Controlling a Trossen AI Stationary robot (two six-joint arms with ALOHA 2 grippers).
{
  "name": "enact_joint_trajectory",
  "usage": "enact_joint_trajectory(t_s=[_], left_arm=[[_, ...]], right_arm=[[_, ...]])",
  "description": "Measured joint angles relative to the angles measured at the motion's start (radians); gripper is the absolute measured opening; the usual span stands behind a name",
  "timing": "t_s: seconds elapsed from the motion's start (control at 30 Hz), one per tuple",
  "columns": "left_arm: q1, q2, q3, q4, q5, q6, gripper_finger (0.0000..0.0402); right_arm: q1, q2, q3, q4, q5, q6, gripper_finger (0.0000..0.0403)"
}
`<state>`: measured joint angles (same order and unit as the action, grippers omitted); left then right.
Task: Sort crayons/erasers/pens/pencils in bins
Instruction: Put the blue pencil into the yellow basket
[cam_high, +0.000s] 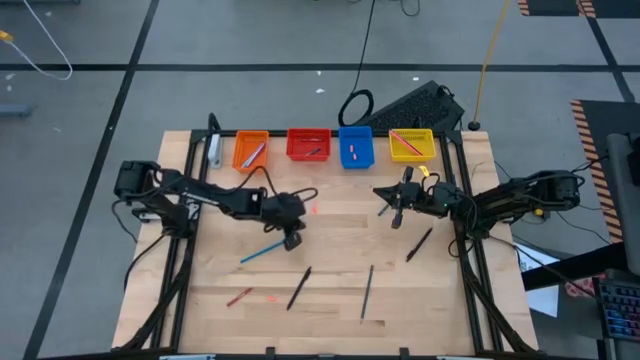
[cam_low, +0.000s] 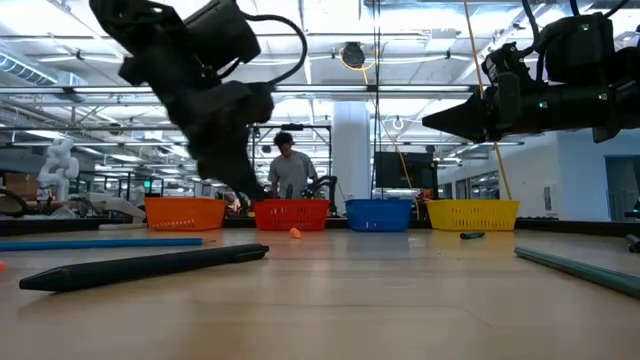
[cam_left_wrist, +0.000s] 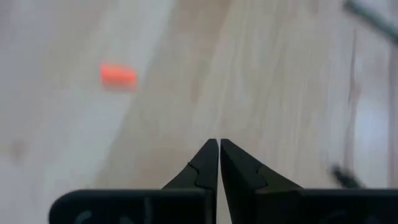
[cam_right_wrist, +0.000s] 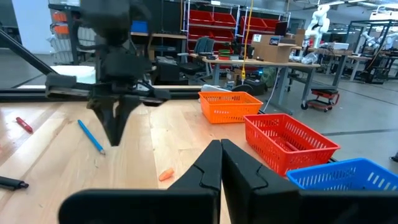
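Four bins stand in a row at the table's far edge: orange (cam_high: 251, 150), red (cam_high: 308, 145), blue (cam_high: 355, 147), yellow (cam_high: 411, 145). My left gripper (cam_high: 292, 240) (cam_left_wrist: 219, 143) points down over the table's middle, shut with nothing between its fingers, beside a light blue pen (cam_high: 262, 252). A small orange-red eraser (cam_high: 314, 210) (cam_left_wrist: 118, 75) lies just beyond it. My right gripper (cam_high: 385, 195) (cam_right_wrist: 220, 144) hovers shut and empty before the blue and yellow bins. A red crayon (cam_high: 238, 297) and a second eraser (cam_high: 272, 296) lie near the front left.
Four dark sticks lie on the wood: one (cam_high: 299, 287) front centre, one (cam_high: 367, 290) to its right, two (cam_high: 419, 243) near the right arm. The bins hold a few items. A keyboard (cam_high: 420, 105) lies to the right of the table. A person (cam_low: 288, 170) stands far behind.
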<state>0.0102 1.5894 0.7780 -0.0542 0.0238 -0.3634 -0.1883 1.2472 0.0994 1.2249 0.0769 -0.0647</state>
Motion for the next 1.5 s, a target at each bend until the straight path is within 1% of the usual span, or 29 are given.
enact_joint_trajectory(t_s=[0.07,0.13,0.23,0.33,0.43,0.53,0.7,0.8,0.87,0.93,1.03,1.13,1.23,1.33,1.43,1.5], left_arm=[[0.019,0.017,0.002,0.071,0.006,0.030,0.0018],[0.031,0.022,0.013,0.049,0.029,0.053,0.0018],[0.006,-0.011,0.046,-0.113,0.033,0.069,0.0018],[-0.055,-0.062,0.066,-0.276,-0.003,0.048,0.0019],[-0.133,-0.113,0.064,-0.451,-0.017,-0.060,0.0019],[-0.236,-0.165,0.064,-0.647,-0.016,-0.211,0.0019],[-0.428,-0.196,0.064,-0.842,0.077,-0.482,0.0019],[-0.530,-0.191,0.053,-0.857,0.115,-0.637,0.0019],[-0.574,-0.193,0.034,-0.859,0.115,-0.732,0.0019],[-0.600,-0.190,0.012,-0.847,0.087,-0.803,0.0019],[-0.601,-0.191,-0.009,-0.849,0.000,-0.877,0.0019],[-0.557,-0.191,-0.025,-0.822,-0.054,-0.871,0.0020],[-0.503,-0.191,-0.036,-0.802,-0.060,-0.825,0.0032],[-0.464,-0.191,-0.054,-0.780,-0.052,-0.773,0.0065],[-0.442,-0.191,-0.081,-0.699,-0.007,-0.742,0.0105],[-0.437,-0.191,-0.101,-0.655,0.003,-0.733,0.0128]], right_arm=[[0.000,0.000,0.000,-0.003,0.000,0.000,0.0000],[0.000,0.000,0.000,-0.003,0.000,-0.001,0.0000],[0.000,0.000,0.000,-0.003,0.000,0.000,0.0000],[0.000,0.000,0.000,-0.003,0.000,-0.001,0.0000],[0.000,0.000,0.000,-0.010,0.000,-0.002,0.0000],[0.000,0.000,0.000,-0.011,0.000,-0.002,0.0000],[0.000,0.000,0.000,-0.015,0.000,-0.003,0.0000],[0.000,0.000,0.000,-0.010,0.000,-0.003,0.0000],[0.000,0.000,0.000,-0.010,0.000,-0.003,0.0000],[0.000,0.000,0.000,-0.008,0.000,-0.003,0.0000],[0.000,0.000,0.000,-0.008,0.000,-0.002,0.0000],[0.000,0.000,0.000,-0.007,0.000,0.000,0.0000],[0.000,0.000,0.000,-0.002,0.000,0.000,0.0000],[0.000,0.000,0.000,-0.002,0.000,0.000,0.0000],[0.000,0.000,0.000,-0.003,-0.001,0.000,0.0000],[0.000,0.000,0.000,-0.002,-0.001,0.000,0.0000]])
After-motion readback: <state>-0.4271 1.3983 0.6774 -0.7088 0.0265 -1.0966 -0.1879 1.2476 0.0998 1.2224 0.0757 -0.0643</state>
